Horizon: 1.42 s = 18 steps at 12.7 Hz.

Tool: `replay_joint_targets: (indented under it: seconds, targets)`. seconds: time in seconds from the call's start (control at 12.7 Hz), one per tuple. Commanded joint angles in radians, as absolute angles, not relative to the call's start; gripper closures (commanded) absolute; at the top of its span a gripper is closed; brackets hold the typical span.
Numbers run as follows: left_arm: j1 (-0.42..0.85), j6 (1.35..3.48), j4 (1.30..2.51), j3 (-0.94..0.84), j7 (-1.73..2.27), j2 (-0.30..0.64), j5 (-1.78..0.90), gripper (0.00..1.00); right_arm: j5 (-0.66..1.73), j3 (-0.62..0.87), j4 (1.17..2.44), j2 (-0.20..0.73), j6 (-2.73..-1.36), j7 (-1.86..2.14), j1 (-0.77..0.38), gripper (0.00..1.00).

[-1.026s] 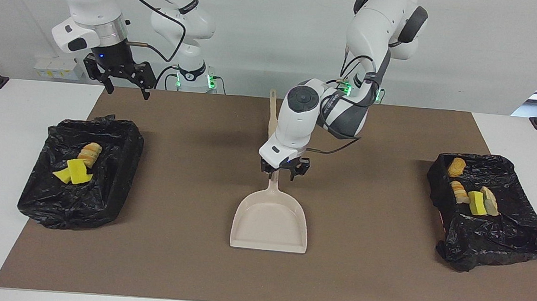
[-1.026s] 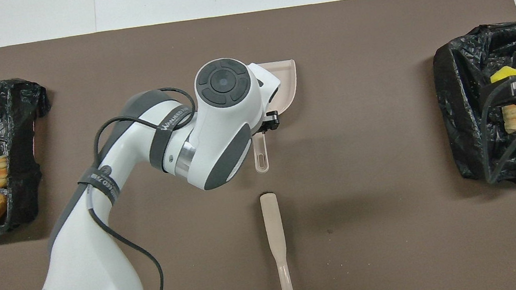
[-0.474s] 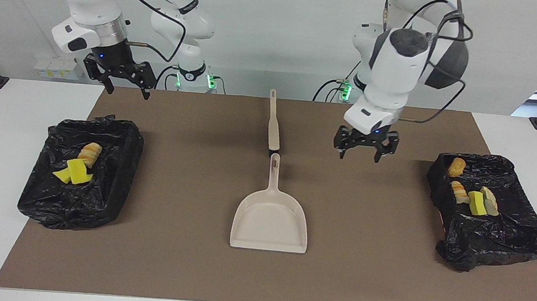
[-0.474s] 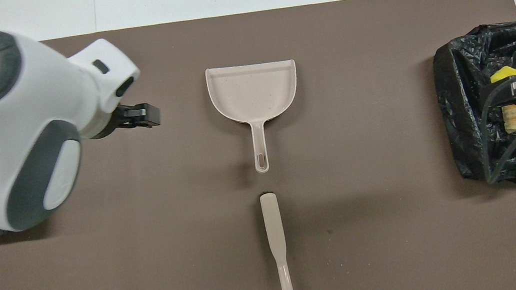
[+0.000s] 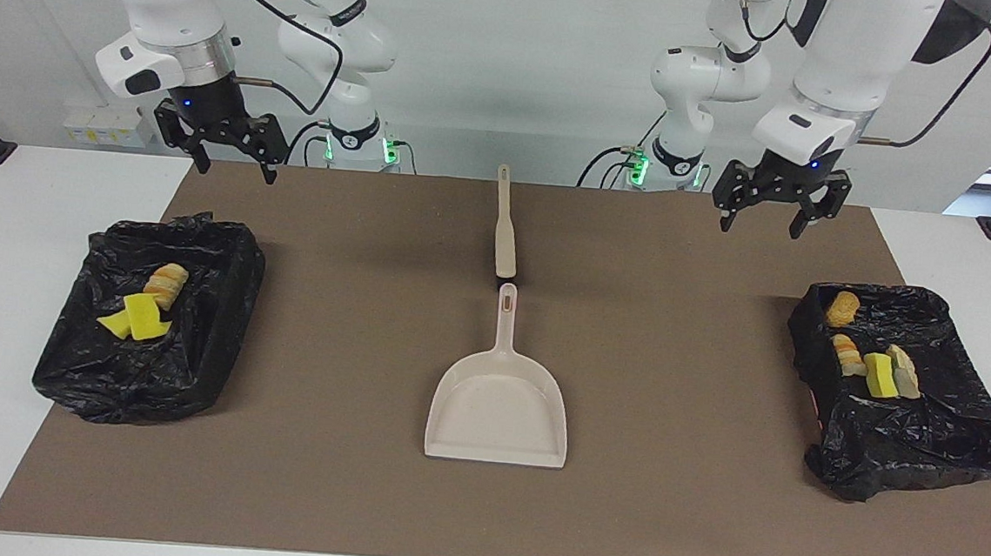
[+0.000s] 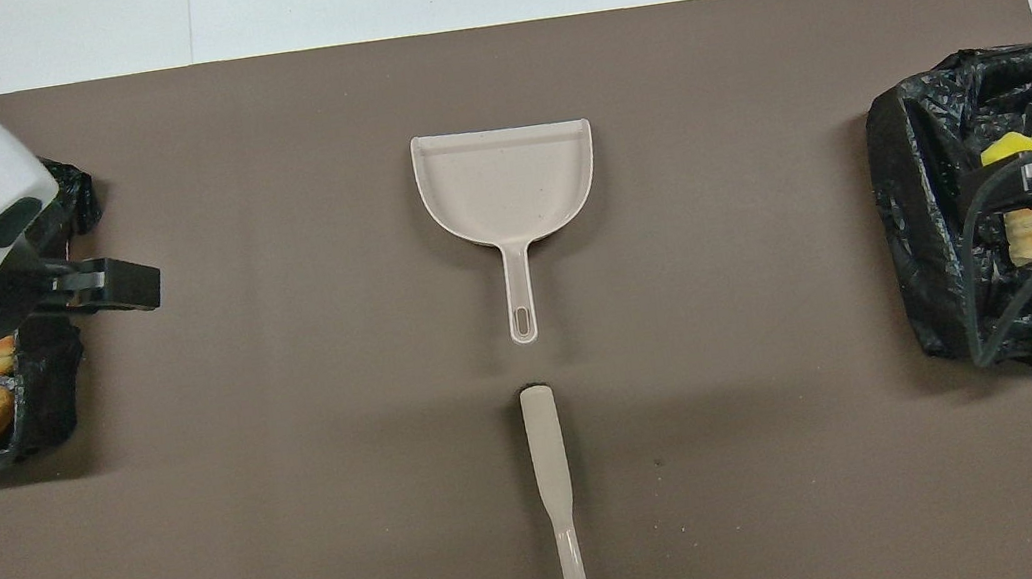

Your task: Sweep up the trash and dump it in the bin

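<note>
Hanging empty with fingers spread, the left gripper (image 5: 770, 212) and right gripper (image 5: 227, 153) hold nothing; the right arm waits. The dustpan (image 5: 499, 405) lies flat mid-mat, the brush (image 5: 506, 226) just beside its handle tip, nearer the robots. Trash (image 5: 872, 357) sits in the bin (image 5: 930, 430) at the left arm's end; more trash (image 5: 145, 306) in the other bin (image 5: 193, 361). Risk: loose liner could snag a descending gripper. A second ago the left gripper stood at the dustpan handle; it has since withdrawn.

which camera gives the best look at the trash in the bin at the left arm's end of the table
The facing view: all the trash pieces lie uncovered in that black-lined bin. In the overhead view the left gripper and its arm cover most of the bin, leaving only two orange-brown lumps visible.
</note>
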State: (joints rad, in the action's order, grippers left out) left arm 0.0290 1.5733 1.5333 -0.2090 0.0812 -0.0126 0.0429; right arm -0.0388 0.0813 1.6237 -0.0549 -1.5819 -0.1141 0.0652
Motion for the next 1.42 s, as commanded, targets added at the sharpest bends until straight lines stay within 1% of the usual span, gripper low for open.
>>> replay_joint_targets:
  seconds: [0.0, 0.16, 0.39, 0.95, 1.34]
  targets:
    - [0.005, 1.473, 1.537, -0.203, 0.037, -0.070, 0.015, 0.00, -0.043, 0.087, 1.644, -0.067, -1.605, -0.127, 0.075, 0.00]
    - [0.005, 1.445, 1.551, -0.184, -0.006, -0.097, -0.005, 0.00, -0.043, 0.087, 1.644, -0.067, -1.605, -0.127, 0.075, 0.00]
    - [0.005, 1.451, 1.537, -0.150, -0.052, -0.084, -0.040, 0.00, -0.043, 0.087, 1.644, -0.067, -1.606, -0.127, 0.075, 0.00]
    - [0.003, 1.450, 1.536, -0.129, -0.051, -0.078, -0.026, 0.00, -0.043, 0.087, 1.644, -0.067, -1.605, -0.127, 0.075, 0.00]
    - [0.003, 1.454, 1.511, -0.127, -0.049, -0.066, -0.022, 0.00, -0.043, 0.087, 1.644, -0.067, -1.605, -0.127, 0.075, 0.00]
